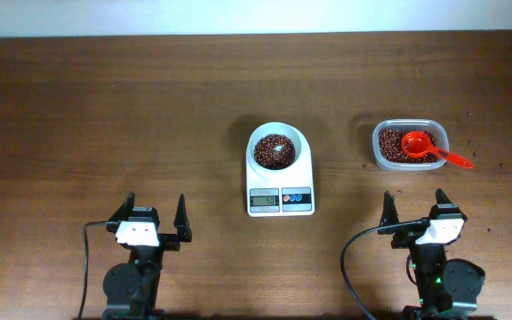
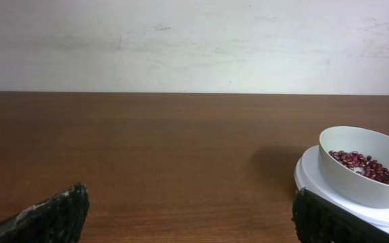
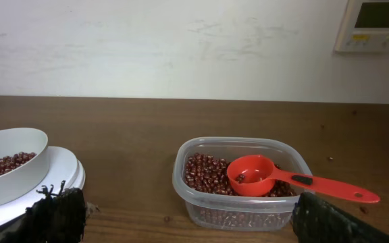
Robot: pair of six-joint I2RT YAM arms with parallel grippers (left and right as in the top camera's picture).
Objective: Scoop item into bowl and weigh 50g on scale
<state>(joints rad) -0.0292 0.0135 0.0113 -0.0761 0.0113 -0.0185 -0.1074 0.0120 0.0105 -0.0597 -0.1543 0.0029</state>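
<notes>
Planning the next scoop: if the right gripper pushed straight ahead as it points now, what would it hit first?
Most likely the near wall of the clear tub, which sits dead ahead of the right gripper.

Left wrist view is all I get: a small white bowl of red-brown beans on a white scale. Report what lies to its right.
Observer: A clear rounded-rectangular plastic tub of dark red-brown beans stands right of the flat white digital scale, apart from it.
Operator: Locate the scoop.
Observer: An orange-red plastic scoop lies in the tub, handle past its right rim.
Operator: Report the right gripper.
Observer: The right gripper is nearer the robot than the tub, jaws open, empty.
</notes>
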